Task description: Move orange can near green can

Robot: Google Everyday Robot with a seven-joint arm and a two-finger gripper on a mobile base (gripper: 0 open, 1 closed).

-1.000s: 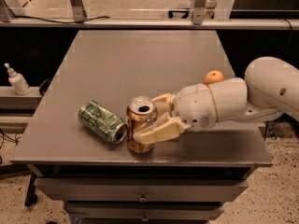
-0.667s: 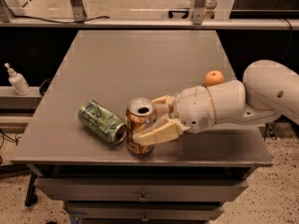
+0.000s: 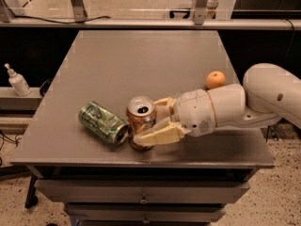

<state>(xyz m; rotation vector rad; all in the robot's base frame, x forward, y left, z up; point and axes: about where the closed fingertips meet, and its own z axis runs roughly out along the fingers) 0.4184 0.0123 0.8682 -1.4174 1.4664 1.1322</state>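
The orange can (image 3: 141, 118) stands upright near the front edge of the grey table (image 3: 141, 60), its silver top with the opening facing up. The green can (image 3: 104, 123) lies on its side just to its left, its near end touching or almost touching the orange can. My gripper (image 3: 146, 120) reaches in from the right with its cream fingers (image 3: 157, 135) on either side of the orange can, one behind it and one in front, opening around it. The front finger hides the can's lower right side.
A round orange fruit (image 3: 215, 79) sits at the table's right edge behind my arm (image 3: 263, 98). A white pump bottle (image 3: 18, 81) stands on a ledge off the table's left. A rail with posts runs along the back. Drawers sit below the front edge.
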